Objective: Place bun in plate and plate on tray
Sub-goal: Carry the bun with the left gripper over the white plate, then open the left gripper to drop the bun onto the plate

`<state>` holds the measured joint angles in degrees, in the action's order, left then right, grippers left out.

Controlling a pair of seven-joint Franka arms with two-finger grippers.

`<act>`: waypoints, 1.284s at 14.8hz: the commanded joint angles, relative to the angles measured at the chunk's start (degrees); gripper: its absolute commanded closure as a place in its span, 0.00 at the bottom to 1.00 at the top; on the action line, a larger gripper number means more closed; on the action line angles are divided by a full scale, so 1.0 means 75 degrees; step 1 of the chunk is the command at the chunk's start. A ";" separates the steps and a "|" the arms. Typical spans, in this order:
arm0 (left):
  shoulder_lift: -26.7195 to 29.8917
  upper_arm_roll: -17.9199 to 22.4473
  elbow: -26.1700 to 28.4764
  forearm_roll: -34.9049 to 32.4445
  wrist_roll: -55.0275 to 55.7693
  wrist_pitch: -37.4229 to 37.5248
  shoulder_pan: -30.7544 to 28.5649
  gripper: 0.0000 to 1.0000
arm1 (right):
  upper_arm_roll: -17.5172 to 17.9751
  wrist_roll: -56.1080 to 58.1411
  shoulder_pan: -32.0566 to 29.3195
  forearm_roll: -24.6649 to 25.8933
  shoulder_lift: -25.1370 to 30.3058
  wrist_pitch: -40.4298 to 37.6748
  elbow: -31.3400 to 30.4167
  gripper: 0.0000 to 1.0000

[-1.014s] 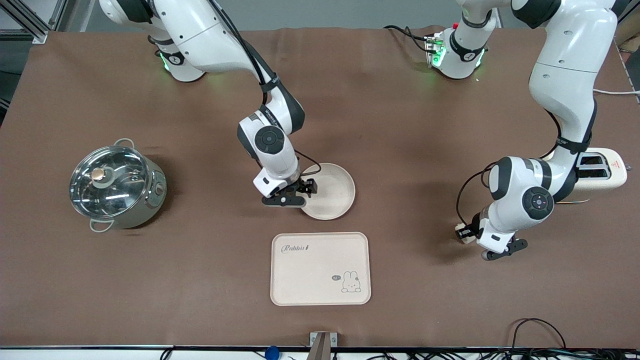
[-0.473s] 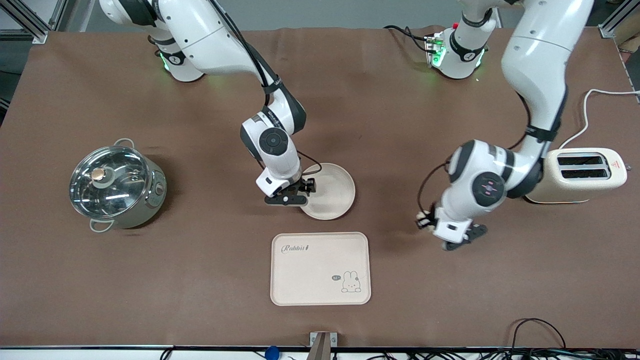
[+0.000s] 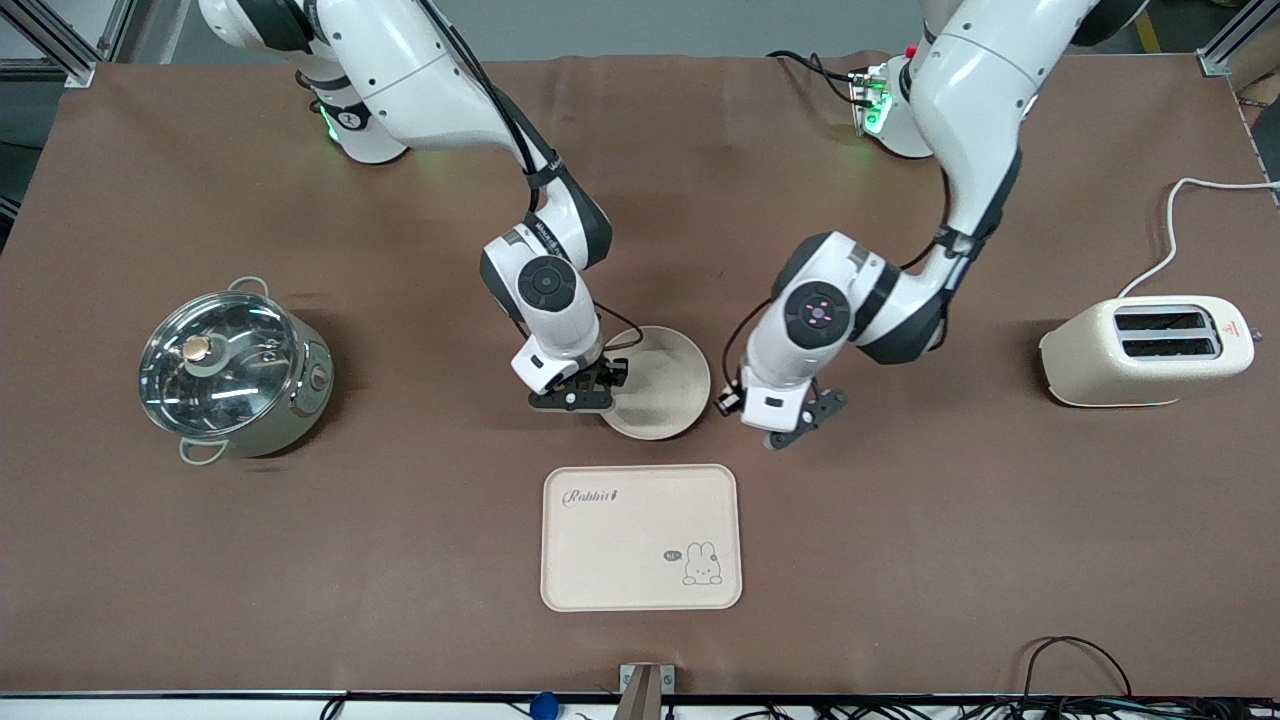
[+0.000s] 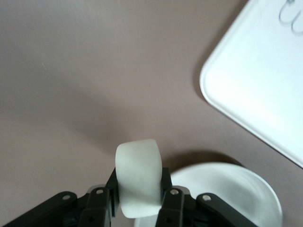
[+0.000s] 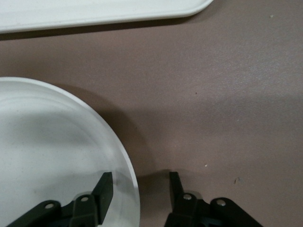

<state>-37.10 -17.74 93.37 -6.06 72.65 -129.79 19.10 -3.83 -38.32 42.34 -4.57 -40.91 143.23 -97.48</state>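
The round cream plate [image 3: 665, 385] lies mid-table, with the Rabbit tray [image 3: 640, 535] nearer to the front camera. My right gripper [image 3: 608, 380] is open at the plate's edge on the right arm's side. In the right wrist view the gripper [image 5: 140, 187] straddles the rim, with one finger over the plate [image 5: 47, 142] and one over the cloth. My left gripper [image 3: 728, 402] is shut on the bun [image 4: 138, 177], held low just beside the plate's edge on the left arm's side. The plate [image 4: 227, 194] and the tray [image 4: 265, 85] show past the bun.
A steel pot with a glass lid [image 3: 232, 375] stands toward the right arm's end. A cream toaster [image 3: 1150, 352] with a white cable stands toward the left arm's end. The tray's edge [image 5: 94, 12] shows in the right wrist view.
My left arm has carried the bun from beside the toaster across the table to the plate's edge. The right gripper has stayed at the plate's rim.
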 commanded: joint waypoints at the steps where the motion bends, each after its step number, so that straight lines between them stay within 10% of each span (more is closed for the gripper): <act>1: -0.0548 0.0009 -0.0612 -0.0071 0.0857 -0.0038 0.0475 0.63 | 0.0007 -0.0152 0.0015 0.0083 0.0111 0.0028 -0.0104 0.46; 7: -0.1111 0.0021 -0.0671 -0.0071 0.1516 -0.0999 0.1027 0.55 | 0.0007 -0.0140 0.0038 0.0083 0.0111 0.0016 -0.0069 0.54; 10: -0.1065 0.0021 -0.0683 -0.0153 0.1435 -0.1000 0.1028 0.00 | 0.0007 -0.0140 0.0050 0.0083 0.0100 0.0028 -0.0057 0.60; 19: 0.0761 0.0103 -0.0835 -0.0212 -0.0963 0.0380 -0.0528 0.00 | 0.0007 -0.0129 0.0050 0.0083 0.0100 0.0039 -0.0022 0.84</act>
<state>-35.72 -16.79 85.58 -6.60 71.88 -130.99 18.67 -3.69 -38.32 42.38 -4.57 -40.90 143.43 -97.17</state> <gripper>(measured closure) 0.000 0.722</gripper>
